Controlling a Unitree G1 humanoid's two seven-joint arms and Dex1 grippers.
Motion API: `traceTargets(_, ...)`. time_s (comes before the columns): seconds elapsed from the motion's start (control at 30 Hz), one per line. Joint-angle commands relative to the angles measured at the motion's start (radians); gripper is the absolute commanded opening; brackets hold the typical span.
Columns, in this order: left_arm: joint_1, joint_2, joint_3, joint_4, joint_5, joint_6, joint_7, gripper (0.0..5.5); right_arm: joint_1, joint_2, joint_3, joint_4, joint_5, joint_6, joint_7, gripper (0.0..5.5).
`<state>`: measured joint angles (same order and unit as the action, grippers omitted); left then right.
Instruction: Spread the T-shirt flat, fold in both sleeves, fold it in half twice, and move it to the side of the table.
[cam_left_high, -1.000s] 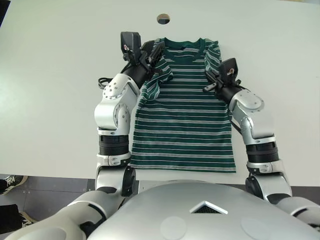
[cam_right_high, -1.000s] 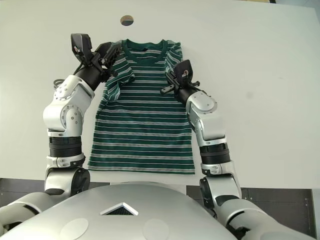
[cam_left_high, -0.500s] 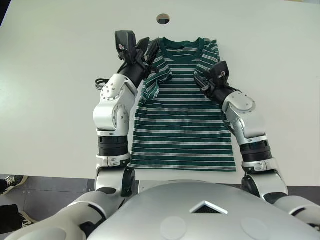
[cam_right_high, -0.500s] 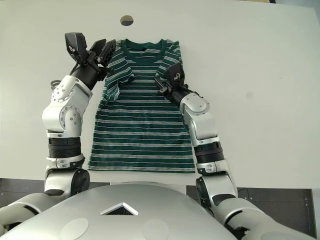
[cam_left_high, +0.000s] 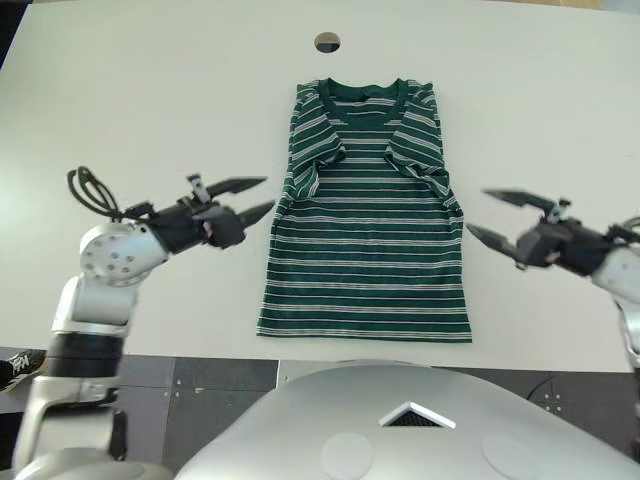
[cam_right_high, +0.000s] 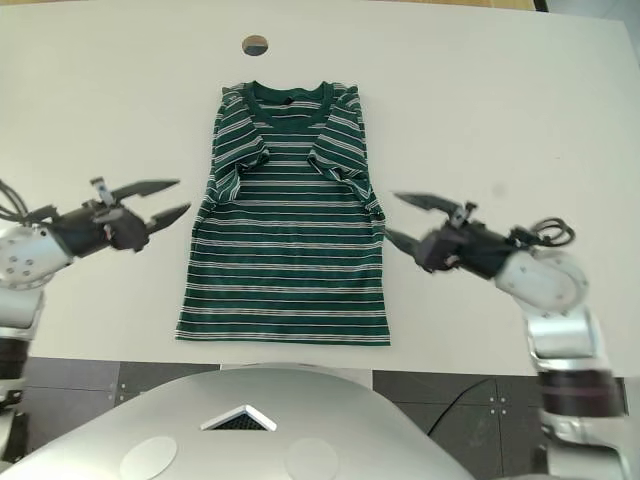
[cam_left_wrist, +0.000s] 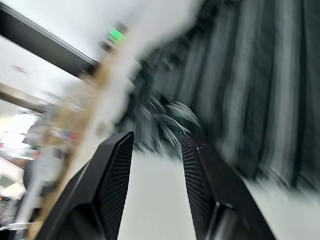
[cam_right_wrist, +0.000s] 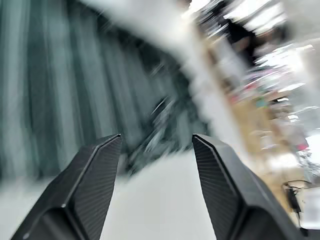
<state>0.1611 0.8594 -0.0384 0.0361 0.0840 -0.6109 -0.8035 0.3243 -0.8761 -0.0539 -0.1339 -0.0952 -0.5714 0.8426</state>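
Right, the T-shirt (cam_left_high: 365, 230) lies flat in the middle of the white desk (cam_left_high: 150, 90), green with pale stripes, collar (cam_left_high: 362, 92) toward the far side. Its hem (cam_left_high: 365, 335) runs straight and sits close to the desk's near edge. Both sleeves are folded in. The left-side sleeve (cam_left_high: 318, 160) is tucked across the chest, and the right-side sleeve (cam_left_high: 425, 165) is laid over likewise, a little rumpled where it ends. The long side edges of the shirt taper slightly toward the shoulders.

Over on the left, the left hand (cam_left_high: 262, 195) hangs out beside the shirt with its two fingers spread and nothing between them. The tips point at the shirt's left edge, near it but not touching. On the other side the right hand (cam_left_high: 478, 210) mirrors it, fingers parted and empty, the lower tip just beside the right edge of the cloth.

From the left wrist, the black fingers (cam_left_wrist: 115, 185) stand apart with blurred striped fabric beyond them. The right wrist shows the same, its fingers (cam_right_wrist: 90, 185) wide over pale desk.

Broad bare desk lies to either side of the shirt. A small round hole (cam_left_high: 326, 42) sits just beyond the collar, off toward the left shoulder.
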Motion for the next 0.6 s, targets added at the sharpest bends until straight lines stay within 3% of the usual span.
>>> traceTargets(0.03, 0.066, 0.138, 0.014, 0.045, 0.022, -0.127, -0.066, 1.74, 0.092, -0.132, -0.068, 0.010, -0.076, -0.111, 0.028, 2.63)
traceTargets(0.27, 0.111, 0.263, -0.061, 0.042, -0.037, -0.142, -0.223, 2.44, 0.160, -0.194, 0.006, -0.049, -0.145, -0.092, 0.084, 3.71)
traceTargets(0.6, 0.116, 0.221, -0.187, 0.031, -0.004, -0.134, -0.268, 2.44, 0.122, -0.139, 0.185, -0.071, -0.245, -0.103, 0.053, 3.71)
